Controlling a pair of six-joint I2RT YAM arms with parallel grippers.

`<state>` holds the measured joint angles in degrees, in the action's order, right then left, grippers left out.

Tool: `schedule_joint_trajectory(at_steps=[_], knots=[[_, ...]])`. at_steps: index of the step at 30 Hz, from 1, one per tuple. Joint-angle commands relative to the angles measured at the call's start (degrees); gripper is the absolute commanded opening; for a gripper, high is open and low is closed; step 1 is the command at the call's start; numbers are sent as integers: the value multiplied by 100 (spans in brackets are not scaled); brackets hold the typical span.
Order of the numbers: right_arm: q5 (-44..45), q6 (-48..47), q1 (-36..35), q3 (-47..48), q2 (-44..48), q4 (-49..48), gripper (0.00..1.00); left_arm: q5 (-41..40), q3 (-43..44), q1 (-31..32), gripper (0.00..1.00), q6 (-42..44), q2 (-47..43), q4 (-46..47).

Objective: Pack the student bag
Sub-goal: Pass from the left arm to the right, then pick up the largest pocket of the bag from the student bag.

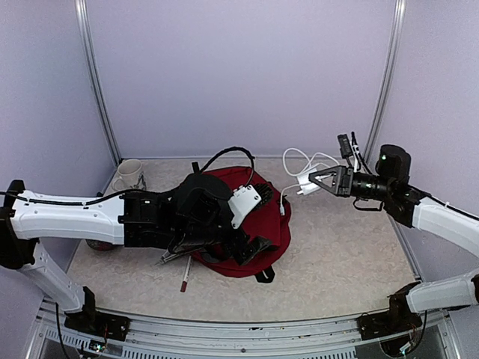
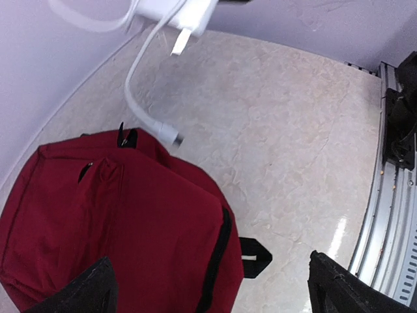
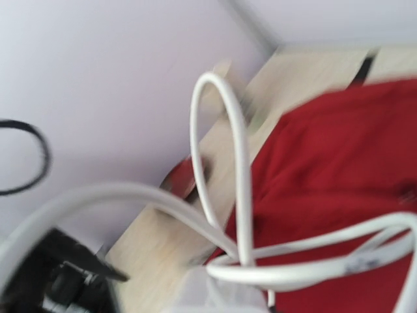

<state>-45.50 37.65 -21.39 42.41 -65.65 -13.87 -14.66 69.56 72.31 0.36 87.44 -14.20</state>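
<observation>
The student bag (image 1: 273, 224), a dark-red backpack, lies in the middle of the table, with my left arm stretched over it. It shows in the left wrist view as the bag (image 2: 117, 222). My left gripper (image 1: 251, 243) hangs over the bag's right part, wide open with nothing between its fingers (image 2: 91, 293). My right gripper (image 1: 316, 182) is in the air to the right of the bag, shut on a white charger (image 1: 305, 184). The charger's white cable (image 1: 299, 158) loops above it, and the cable's plug end (image 2: 166, 134) dangles near the bag's edge. In the right wrist view the charger (image 3: 221, 293) is blurred, with the bag (image 3: 326, 195) behind it.
A white mug (image 1: 129, 176) stands at the back left. A thin pen (image 1: 185, 280) lies in front of the bag. A red object (image 1: 97, 245) shows under my left arm. A black strap loop (image 2: 255, 256) sticks out from the bag. The metal rail (image 2: 391, 228) runs along the near edge.
</observation>
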Motion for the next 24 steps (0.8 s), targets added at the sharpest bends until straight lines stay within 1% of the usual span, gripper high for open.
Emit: schedule_joint_trajectory(at_steps=[1,5,8,10,12,13,17,20,22,23,24], knots=[[-277,-314,841,5,708,661,0,790,-9,-418,98,-62,349,-460],[-396,-390,1329,-34,1024,1067,0,959,134,-423,97,376,967,-645],[-573,-327,1413,-169,1055,1083,0,762,535,-471,93,526,1532,-893],[-686,-340,1428,-218,1040,1149,0,767,641,-581,90,564,1674,-879],[-710,-435,1435,-205,1052,1279,0,847,607,-754,84,574,1695,-666],[-719,-480,1436,-204,1061,1323,0,887,583,-833,78,566,1705,-552],[-741,-490,1436,-261,1080,1380,0,1144,562,-1057,49,523,1746,-287],[-757,-480,1436,-304,1042,1413,0,1596,538,-1122,23,556,1669,-196],[-776,-499,1438,-320,1020,1452,0,1627,485,-1143,5,549,1526,-61],[-783,-513,1436,-329,1015,1471,0,1561,450,-1156,0,535,1428,35],[-792,-512,1428,-348,1011,1464,0,1507,427,-1177,0,504,1315,118]])
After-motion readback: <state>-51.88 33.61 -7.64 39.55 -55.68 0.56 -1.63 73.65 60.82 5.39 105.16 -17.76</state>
